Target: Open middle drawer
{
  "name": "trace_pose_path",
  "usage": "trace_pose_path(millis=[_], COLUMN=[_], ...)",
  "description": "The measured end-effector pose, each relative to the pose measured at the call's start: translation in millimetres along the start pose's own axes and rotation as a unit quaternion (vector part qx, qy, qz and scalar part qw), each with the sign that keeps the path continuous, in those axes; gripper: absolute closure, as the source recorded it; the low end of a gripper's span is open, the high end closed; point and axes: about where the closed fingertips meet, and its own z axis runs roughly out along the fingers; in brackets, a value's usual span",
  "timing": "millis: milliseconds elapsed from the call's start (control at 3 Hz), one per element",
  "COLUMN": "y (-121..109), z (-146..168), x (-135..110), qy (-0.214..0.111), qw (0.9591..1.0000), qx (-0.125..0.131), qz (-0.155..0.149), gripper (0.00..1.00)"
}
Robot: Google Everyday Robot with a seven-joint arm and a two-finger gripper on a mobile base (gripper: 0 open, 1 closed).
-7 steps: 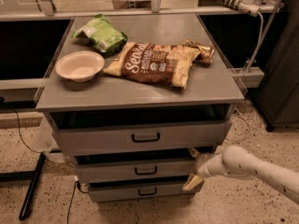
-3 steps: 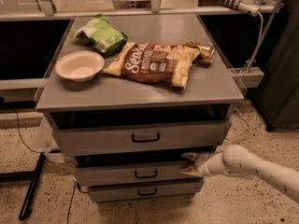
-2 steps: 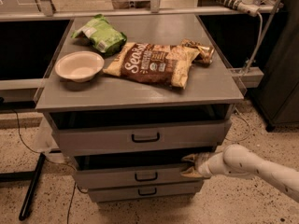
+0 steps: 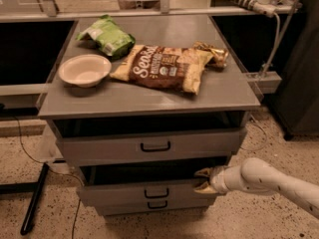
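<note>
The grey cabinet [image 4: 149, 101] has three drawer fronts, each with a small black bar handle. The middle drawer [image 4: 124, 193] stands pulled out a little, with a dark gap above its front; its handle [image 4: 156, 193] is at the centre. My gripper [image 4: 204, 180] reaches in from the right on a white arm [image 4: 269, 180]. It is at the right end of the middle drawer's front, one finger behind the top edge and one in front, closed on the panel. The top drawer [image 4: 109, 148] is also slightly out. The bottom drawer [image 4: 114, 207] is the narrowest.
On the cabinet top lie a white bowl [image 4: 84, 69], a green bag [image 4: 107, 36], a brown chip bag [image 4: 162, 67] and a small gold packet [image 4: 212, 53]. A black pole [image 4: 34, 198] leans on the speckled floor at the left. A dark cabinet [image 4: 304, 73] stands at the right.
My gripper closed on the middle drawer's top edge at the right. The middle drawer has come forward and the gap above it is wider.
</note>
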Motion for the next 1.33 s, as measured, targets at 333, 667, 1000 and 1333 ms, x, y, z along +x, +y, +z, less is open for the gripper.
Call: trace_pose_path(millis=[333,667,1000,1333], y=[0,0,5,12], z=[0,0,-2,-6], x=[0,0,5,10], qy=[0.000,0.000,-0.004,-0.008], qw=[1.0000,1.0000,1.0000,0.9999], qx=[0.000,0.000,-0.005,-0.010], qz=[0.000,0.000,0.003,0.008], gripper=[0.82,0.58,0.35,0.38])
